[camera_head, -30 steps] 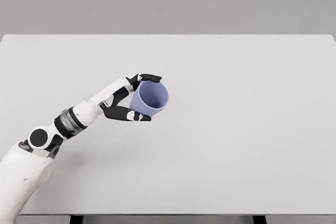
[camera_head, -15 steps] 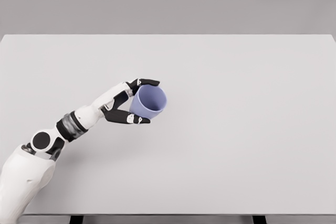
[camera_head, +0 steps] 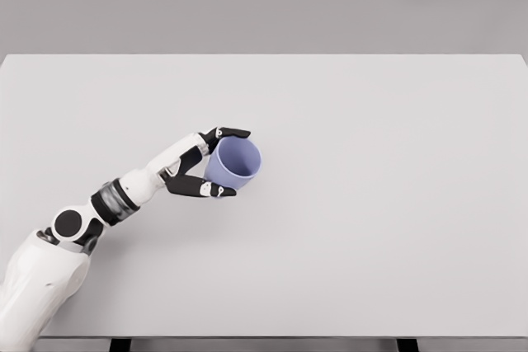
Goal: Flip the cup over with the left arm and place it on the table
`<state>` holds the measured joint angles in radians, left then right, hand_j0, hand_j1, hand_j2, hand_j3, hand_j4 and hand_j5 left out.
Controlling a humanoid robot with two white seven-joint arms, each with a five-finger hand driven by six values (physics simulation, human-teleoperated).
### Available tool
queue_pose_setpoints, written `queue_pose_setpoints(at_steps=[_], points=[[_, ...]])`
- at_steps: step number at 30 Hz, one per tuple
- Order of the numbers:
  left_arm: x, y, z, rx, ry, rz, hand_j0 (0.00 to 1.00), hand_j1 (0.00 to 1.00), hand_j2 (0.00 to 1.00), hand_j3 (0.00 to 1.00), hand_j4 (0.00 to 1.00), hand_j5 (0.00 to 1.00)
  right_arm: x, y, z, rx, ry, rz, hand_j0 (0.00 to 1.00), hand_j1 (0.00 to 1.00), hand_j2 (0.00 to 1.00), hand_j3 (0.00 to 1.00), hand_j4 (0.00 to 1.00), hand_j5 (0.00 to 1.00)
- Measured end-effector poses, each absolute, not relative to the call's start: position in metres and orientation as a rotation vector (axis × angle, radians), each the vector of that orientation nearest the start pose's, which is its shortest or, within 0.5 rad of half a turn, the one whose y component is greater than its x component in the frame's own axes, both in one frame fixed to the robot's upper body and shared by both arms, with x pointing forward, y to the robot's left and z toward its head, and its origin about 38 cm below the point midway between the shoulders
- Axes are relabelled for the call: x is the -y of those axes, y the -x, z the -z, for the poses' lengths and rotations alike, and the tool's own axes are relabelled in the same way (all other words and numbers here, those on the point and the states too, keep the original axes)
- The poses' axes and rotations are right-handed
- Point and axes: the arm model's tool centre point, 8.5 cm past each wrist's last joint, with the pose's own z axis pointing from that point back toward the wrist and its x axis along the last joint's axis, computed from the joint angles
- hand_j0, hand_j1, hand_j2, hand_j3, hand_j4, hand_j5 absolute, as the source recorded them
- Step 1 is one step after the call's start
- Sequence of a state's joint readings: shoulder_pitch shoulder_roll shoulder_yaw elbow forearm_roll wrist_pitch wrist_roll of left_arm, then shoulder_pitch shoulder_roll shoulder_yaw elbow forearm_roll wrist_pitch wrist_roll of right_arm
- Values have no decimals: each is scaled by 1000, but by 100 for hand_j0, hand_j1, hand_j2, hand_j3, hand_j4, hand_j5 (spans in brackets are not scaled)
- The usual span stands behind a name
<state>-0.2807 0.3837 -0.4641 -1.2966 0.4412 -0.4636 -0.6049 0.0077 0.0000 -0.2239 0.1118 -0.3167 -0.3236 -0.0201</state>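
Here the left robot hand (camera_head: 200, 162) grips the tilted blue cup (camera_head: 233, 162) between its fingers.

Cup and hand sink lower and draw slightly left in the frame

Over the last second the left hand (camera_head: 198, 167) has slid down and a little to the left in the picture, its forearm and elbow joint dropping too but shifting slightly to the right. The blue cup (camera_head: 235, 162) has gone with it, its rim now sitting lower than before, and its mouth has turned from facing right and toward the camera to facing more upward, so the opening looks rounder. Most of that shift came in the first half second; since then hand and cup have only eased down a touch.
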Motion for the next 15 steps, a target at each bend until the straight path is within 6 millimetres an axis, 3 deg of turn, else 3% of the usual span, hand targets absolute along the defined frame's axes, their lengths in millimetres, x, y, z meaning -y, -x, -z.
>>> queue_pose_setpoints(at_steps=[6,10,15], points=[[-209,-392,-84,1703,624,871,81,81,81,81,81,81,281,17,255,212,199,526,100,100,100,100,100,100],[-209,-392,-84,1702,625,870,92,92,92,92,92,92,281,16,255,213,199,526,100,100,100,100,100,100],[-209,-392,-84,1702,625,869,100,100,100,100,100,100,281,15,255,213,199,526,100,100,100,100,100,100]])
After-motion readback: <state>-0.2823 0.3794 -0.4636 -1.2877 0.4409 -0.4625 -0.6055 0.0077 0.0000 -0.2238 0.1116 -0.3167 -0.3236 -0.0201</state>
